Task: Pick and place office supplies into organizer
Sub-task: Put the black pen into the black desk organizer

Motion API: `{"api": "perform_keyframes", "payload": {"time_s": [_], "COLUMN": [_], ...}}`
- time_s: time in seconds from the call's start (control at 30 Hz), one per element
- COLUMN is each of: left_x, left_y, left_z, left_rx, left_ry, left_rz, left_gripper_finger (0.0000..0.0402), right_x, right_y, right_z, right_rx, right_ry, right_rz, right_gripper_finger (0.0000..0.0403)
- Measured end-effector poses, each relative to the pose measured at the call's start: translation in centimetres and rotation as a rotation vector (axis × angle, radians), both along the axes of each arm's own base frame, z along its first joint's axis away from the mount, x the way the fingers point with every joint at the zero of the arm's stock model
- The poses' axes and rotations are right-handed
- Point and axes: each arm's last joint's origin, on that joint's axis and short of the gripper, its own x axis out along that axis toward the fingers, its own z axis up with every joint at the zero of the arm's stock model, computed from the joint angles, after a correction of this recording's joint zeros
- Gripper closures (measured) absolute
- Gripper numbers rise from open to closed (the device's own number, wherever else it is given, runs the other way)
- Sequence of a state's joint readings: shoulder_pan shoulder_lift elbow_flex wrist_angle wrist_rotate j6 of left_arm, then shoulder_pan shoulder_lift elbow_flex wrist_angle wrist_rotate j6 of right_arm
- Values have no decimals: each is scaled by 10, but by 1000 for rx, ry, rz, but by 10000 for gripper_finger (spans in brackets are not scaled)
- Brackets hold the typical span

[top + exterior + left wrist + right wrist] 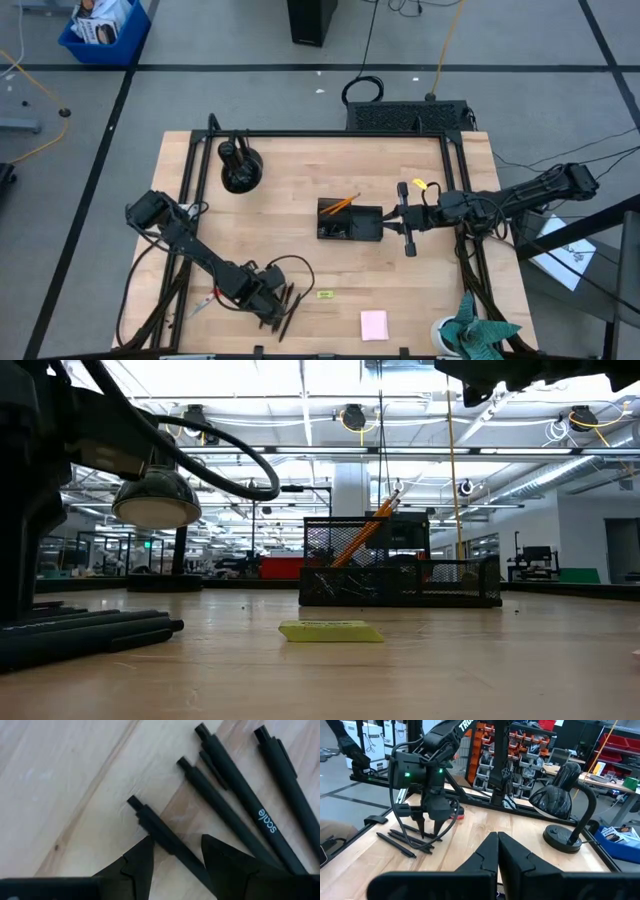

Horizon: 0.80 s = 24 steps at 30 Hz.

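Note:
Several thin black pens (235, 800) lie side by side on the wood near the table's near edge (288, 306). My left gripper (177, 839) hangs over them, open, one finger on each side of one pen (160, 827); I cannot tell whether a finger touches it. The black organizer (350, 221) stands mid-table with two orange pencils (344, 203) leaning in it. My right gripper (497, 836) is shut on nothing, high above the organizer's right end (388, 226). The yellow-green tag (324, 294) and the pink notepad (374, 324) lie flat. The red-handled scissors (203, 300) lie left of the pens.
A black desk lamp (240, 166) stands toward the far left corner. The teal cloth (482, 335) sits at the near right corner. Bare wood lies between the pens and the organizer, with only the tag (330, 631) on it.

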<state>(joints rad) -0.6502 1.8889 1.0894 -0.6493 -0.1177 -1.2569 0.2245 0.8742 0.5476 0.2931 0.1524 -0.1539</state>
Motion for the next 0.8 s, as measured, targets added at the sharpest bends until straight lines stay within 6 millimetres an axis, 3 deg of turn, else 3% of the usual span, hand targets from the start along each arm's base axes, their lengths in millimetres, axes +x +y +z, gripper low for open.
{"api": "perform_keyframes", "payload": {"time_s": [0.3, 0.7, 0.8], "left_x": [-2, 0, 0], "left_y": [1, -1, -1], "left_z": [-2, -2, -2], "left_rx": [32, 15, 24], "left_ry": [35, 27, 16], "left_rz": [-127, -222, -242], "left_gripper_finger": [237, 378, 390], "right_x": [0, 0, 0], "right_y": [0, 0, 0], "right_z": [0, 0, 0], "right_rx": [0, 0, 0], "right_ry": [-1, -1, -1], "right_rz": [0, 0, 0], "right_gripper_finger": [403, 403, 403]}}
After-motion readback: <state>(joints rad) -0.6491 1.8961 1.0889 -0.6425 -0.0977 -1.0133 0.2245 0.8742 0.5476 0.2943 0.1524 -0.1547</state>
